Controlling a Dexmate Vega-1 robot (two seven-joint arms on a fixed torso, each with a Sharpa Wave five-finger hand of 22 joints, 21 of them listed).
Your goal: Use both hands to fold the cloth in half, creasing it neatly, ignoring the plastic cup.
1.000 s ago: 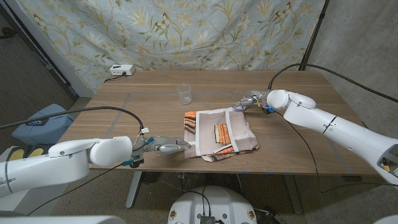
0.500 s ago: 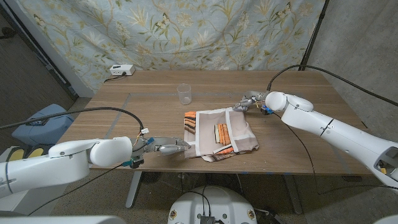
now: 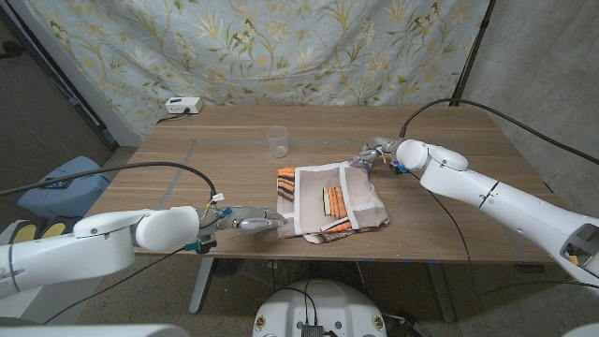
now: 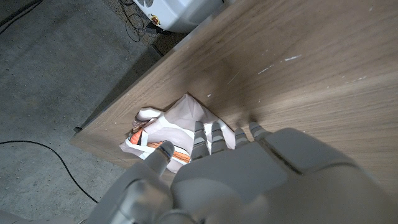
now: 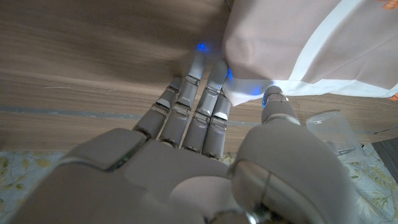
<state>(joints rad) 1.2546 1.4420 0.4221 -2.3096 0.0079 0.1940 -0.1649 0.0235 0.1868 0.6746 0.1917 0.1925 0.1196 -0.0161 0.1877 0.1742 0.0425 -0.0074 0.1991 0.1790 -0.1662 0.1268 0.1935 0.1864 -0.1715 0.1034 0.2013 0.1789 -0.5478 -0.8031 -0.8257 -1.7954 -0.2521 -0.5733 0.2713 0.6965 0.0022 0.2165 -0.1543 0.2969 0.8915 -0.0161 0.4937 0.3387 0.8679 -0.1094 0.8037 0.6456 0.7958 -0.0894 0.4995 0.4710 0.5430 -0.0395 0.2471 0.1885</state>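
Fingers of the right hand [image 5: 205, 155] are closing at the cloth's edge; left hand [image 3: 245, 222] fingers spread beside it; plastic cup [image 3: 277, 140] empty.

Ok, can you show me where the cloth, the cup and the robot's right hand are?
cloth [image 3: 332, 201], head view, middle of the fabric.
plastic cup [image 3: 277, 141], head view, its clear wall.
right hand [image 3: 368, 155], head view, middle of the hand by the cloth's far corner.

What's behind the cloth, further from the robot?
A clear plastic cup stands apart behind the cloth on bare table. The right hand reaches its far corner. Whatever lies under the cloth is covered.
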